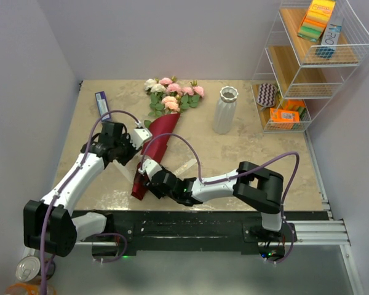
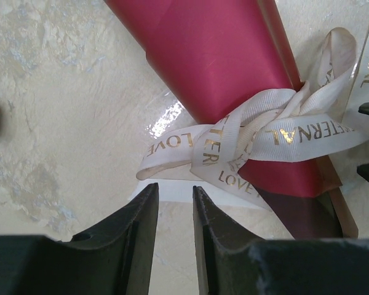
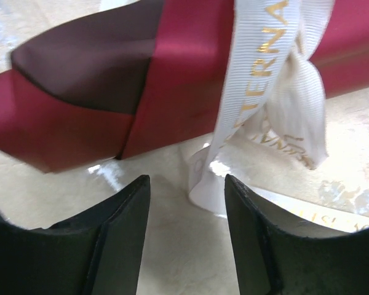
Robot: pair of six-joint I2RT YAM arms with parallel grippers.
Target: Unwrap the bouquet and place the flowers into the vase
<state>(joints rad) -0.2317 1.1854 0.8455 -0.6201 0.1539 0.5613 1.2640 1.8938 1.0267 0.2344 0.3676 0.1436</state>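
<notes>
Jaws, both pairs released: your left jaws narrowly parted, empty, just short of the beige ribbon [image 2: 264,126]; your right jaws wider, a ribbon tail hanging loose between them, unpinched. Bouquet [image 1: 165,126] lies on the table [image 1: 264,153], knot tied, dark red paper [image 2: 221,49] wrapped; vase [image 1: 225,110] stands near the flowers [image 1: 172,92], none in it. You have every step left: untie, unwrap, transfer the flowers.

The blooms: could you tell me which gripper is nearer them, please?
Left. The left gripper is beside the cone below the blooms; the right gripper is near its tip.
</notes>
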